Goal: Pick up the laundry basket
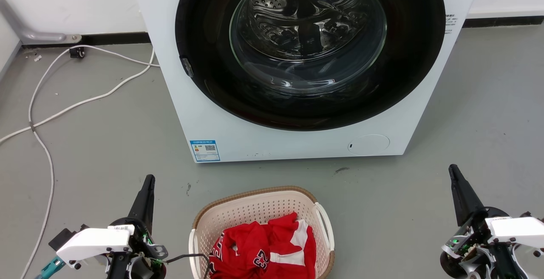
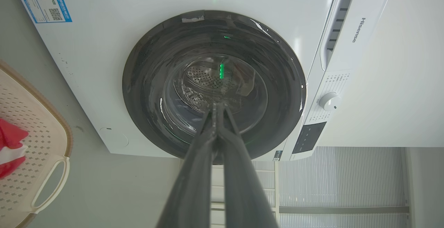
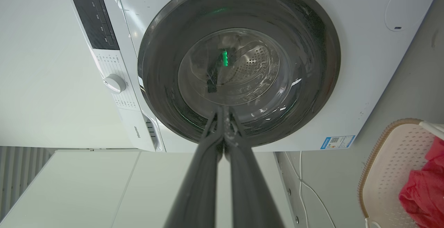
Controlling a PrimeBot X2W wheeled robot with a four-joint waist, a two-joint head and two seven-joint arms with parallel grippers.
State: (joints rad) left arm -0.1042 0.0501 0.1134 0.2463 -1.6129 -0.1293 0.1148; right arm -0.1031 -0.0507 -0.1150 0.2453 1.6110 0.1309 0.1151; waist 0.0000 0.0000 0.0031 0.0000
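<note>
look: laundry basket, cream with holes, brown rim, red jersey inside
spot: between left tool and right tool, touching neither
tools: both pinched together, empty

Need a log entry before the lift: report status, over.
Left gripper shut, empty, left of laundry basket. Right gripper shut, empty, off to its right. Basket on floor before washer, red garment inside. Dark cable crosses its left rim.

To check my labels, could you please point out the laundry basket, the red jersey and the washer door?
laundry basket [image 1: 255,211], head view, on its perforated far inner wall.
red jersey [image 1: 259,243], head view, on the red cloth near its middle.
washer door [image 1: 308,37], head view, on the middle of its glass.
</note>
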